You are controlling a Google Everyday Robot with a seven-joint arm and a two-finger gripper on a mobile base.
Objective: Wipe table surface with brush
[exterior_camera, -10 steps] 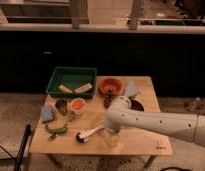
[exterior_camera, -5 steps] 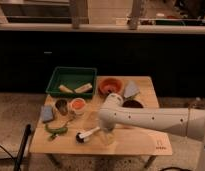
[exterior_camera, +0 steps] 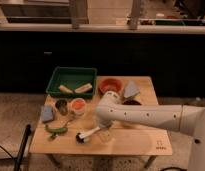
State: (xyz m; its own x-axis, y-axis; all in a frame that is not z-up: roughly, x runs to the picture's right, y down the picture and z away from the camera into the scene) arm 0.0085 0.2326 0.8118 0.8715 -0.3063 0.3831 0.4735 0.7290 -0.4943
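Observation:
The brush lies on the light wooden table surface [exterior_camera: 131, 142], near the front left. Its white handle [exterior_camera: 92, 131] runs up to the right, and its dark bristle head [exterior_camera: 81, 138] points to the front left. My white arm reaches in from the right. My gripper [exterior_camera: 103, 130] hangs below the wrist at the upper end of the brush handle. I cannot see whether it touches the handle. A small dark logo mark [exterior_camera: 161, 146] sits near the table's front right corner.
A green tray [exterior_camera: 57, 80] holding two pale items stands at the back left. A red bowl [exterior_camera: 110, 85], a grey-blue item [exterior_camera: 131, 90] and a dark bowl [exterior_camera: 132, 102] are at the back. An orange cup [exterior_camera: 77, 105], metal cup [exterior_camera: 61, 105], blue sponge [exterior_camera: 47, 113] and green vegetable [exterior_camera: 56, 129] are at the left.
My arm has moved slightly left, keeping the gripper near the brush handle. The brush and the other items have not moved.

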